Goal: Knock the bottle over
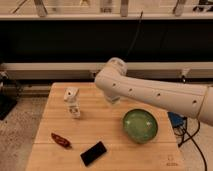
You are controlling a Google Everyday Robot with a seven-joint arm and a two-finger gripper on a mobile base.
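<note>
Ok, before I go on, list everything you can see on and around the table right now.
bottle: one, whitish-clear with dark markings, standing at the table's left back
white object: one, white, just behind the bottle
red object: one, dark red, elongated, front left
black flat object: one, black, near the front edge, right of the red object
bowl: one, green, right side of the table
table: one, light wood, centre of view
arm: one, white, reaching in from the right over the table's back
end effector: one, pale, hanging beneath the arm's bend, right of the bottle and apart from it
</note>
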